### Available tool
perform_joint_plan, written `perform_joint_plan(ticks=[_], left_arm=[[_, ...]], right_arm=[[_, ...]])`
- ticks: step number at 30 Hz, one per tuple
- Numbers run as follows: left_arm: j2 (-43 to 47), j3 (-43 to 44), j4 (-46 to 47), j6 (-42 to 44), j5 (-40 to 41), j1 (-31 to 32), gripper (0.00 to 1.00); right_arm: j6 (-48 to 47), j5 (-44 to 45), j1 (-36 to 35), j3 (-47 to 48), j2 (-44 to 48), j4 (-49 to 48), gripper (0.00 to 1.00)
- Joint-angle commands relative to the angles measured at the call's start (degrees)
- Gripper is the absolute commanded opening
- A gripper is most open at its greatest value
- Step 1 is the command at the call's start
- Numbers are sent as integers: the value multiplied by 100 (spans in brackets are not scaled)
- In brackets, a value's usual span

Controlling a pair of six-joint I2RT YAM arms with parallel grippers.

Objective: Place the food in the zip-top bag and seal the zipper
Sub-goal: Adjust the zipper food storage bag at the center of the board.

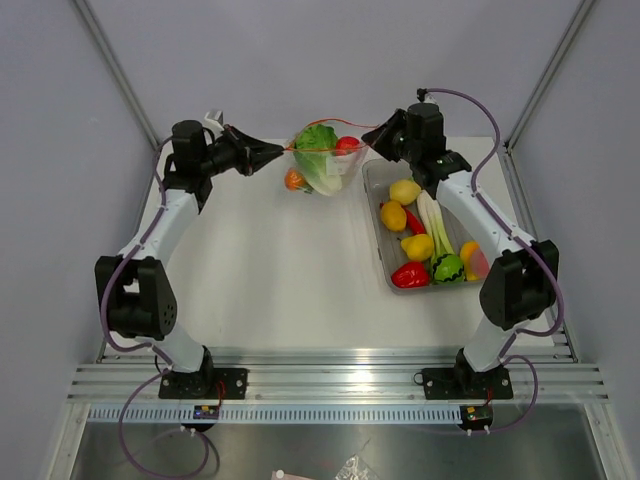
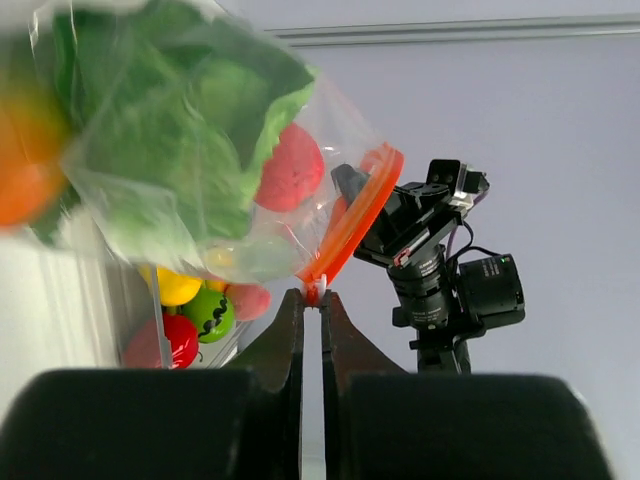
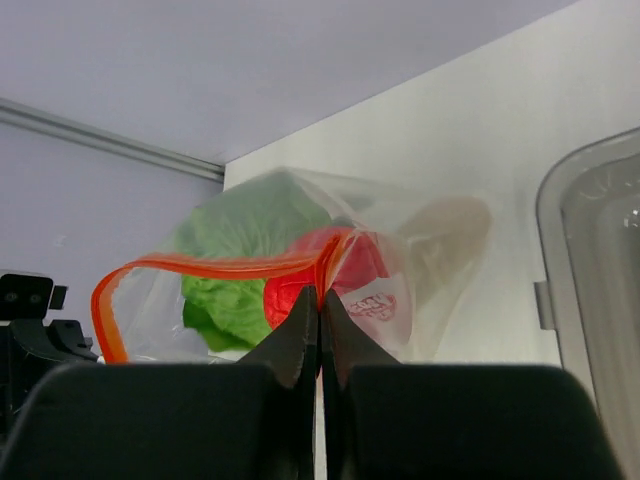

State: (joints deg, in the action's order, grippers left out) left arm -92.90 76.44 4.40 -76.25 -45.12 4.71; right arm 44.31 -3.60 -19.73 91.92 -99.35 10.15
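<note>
The clear zip-top bag (image 1: 322,160) hangs at the back of the table between both grippers. Inside it are a green lettuce (image 1: 316,140), a red fruit (image 1: 347,145) and an orange one (image 1: 294,180). My left gripper (image 1: 281,151) is shut on the left end of the red-orange zipper (image 2: 350,220), at its white slider. My right gripper (image 1: 371,134) is shut on the zipper's right end (image 3: 322,265). In the right wrist view the strip (image 3: 200,268) runs left from my jaws. More food lies in the grey tub (image 1: 377,180).
The tub at the right holds yellow fruits (image 1: 404,191), a red pepper (image 1: 410,275), a green piece (image 1: 449,268) and a white-green leek (image 1: 432,220). Grey walls stand close behind the bag. The table's back edge is just behind the grippers.
</note>
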Motion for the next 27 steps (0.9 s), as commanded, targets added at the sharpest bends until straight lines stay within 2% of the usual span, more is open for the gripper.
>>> perform_joint_plan(ticks=[1, 3, 4, 5, 7, 8, 10, 13, 19, 22, 25, 27], left_arm=[[421, -22, -114, 416, -401, -120, 0], [580, -593, 112, 409, -418, -119, 0], [763, -1266, 296, 435, -427, -119, 0], [843, -1586, 324, 522, -427, -102, 0], [1001, -2227, 368, 777, -383, -23, 0], [1011, -2735, 429, 822, -383, 47, 0], [976, -3125, 639, 822, -427, 301, 0], [1037, -3487, 702, 857, -331, 591, 0], [1546, -3759, 615, 857, -128, 768, 0], [1793, -3900, 457, 980, -102, 768, 0], [2004, -4101, 412, 1068, -32, 786, 0], [1996, -4120, 412, 1103, -23, 777, 0]], right_arm=[[-151, -324, 48, 108, -31, -311, 0], [-11, -510, 30, -410, -58, -609, 0], [24, -598, 22, -612, -110, -689, 0], [59, -607, 13, -962, -128, -742, 5], [68, -756, -5, -1219, -163, -760, 22], [51, -791, -14, -1420, -129, -726, 47], [-28, -740, -84, -1606, 117, -647, 57], [-63, -756, -128, -1800, 591, -366, 60], [200, -178, -619, -2476, 1907, 92, 57], [498, 121, -1155, -2933, 2437, 259, 56], [1043, 323, -1761, -3609, 2963, -56, 56], [1254, 771, -2376, -3830, 3114, -66, 55]])
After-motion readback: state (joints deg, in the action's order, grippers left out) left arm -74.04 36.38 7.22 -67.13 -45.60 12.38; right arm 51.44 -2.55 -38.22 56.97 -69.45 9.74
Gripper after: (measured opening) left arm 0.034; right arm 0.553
